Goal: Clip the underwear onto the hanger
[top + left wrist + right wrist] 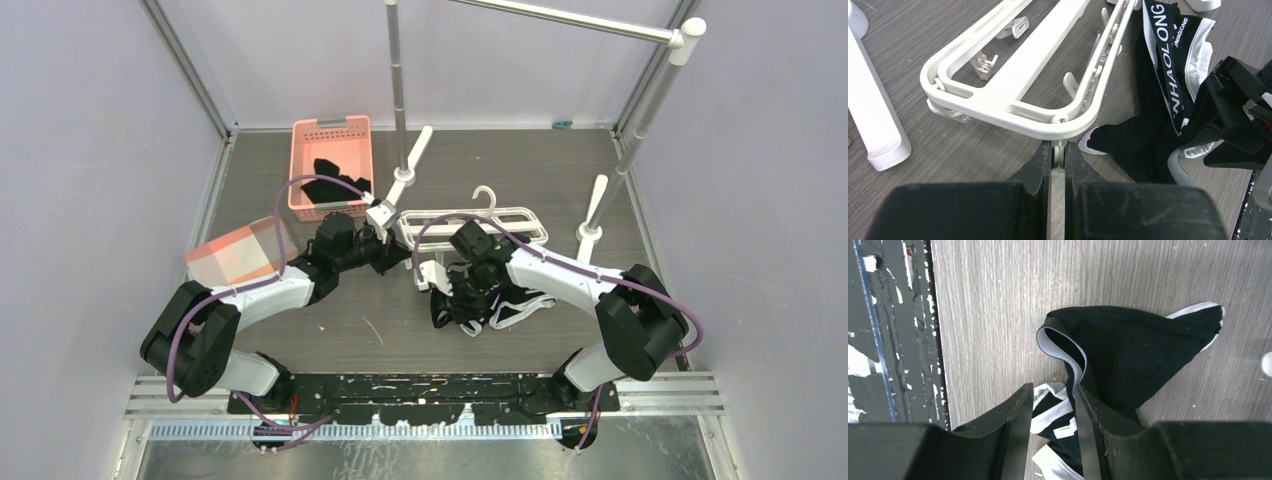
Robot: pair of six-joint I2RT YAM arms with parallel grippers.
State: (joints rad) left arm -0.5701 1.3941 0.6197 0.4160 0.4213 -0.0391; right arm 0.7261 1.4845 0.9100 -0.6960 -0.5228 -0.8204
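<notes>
- The left gripper [1058, 150] is pinched tight on a thin white tab at the left end of the hanger [1040, 52], with only that sliver between its fingers.
- The right gripper [1053, 390] hangs on the near side of the hanger with its jaws narrowly apart, astride a white-piped fold of the underwear [1133, 345]. A strip of table [998, 305] shows in the gap, so the cloth does not fill it.
- The black waistband [1168, 55] carries white capitals. "NHAOLONG" reads clearly on the wider run, and a smaller "JINHAOLONG" sits on the strip beside it. No other writing can be read.
- Far left of the hanger is a pinkish patch [235, 255], too blurred to name.
- Behind the hanger's left end stands a pink slotted basket [331, 126] with black garments [335, 180] inside.
- A white foot [873, 120] of the grey rail stand [396, 80] lies on the table just left of the hanger's end, near the left gripper.
- The hanger is held up above the table, clips splayed inside its frame, hook [485, 197] pointing away from the arms.
- The underwear is crumpled on the table just beside the hanger's near long side, towards its right half, with one leg hem spread flat.
- From above, the right arm's wrist covers part of the underwear.
- A second white foot [595, 210] stands right of the hanger.
- A scuffed black base plate [893, 330] runs along the table edge nearest the arms, well apart from the hanger.
</notes>
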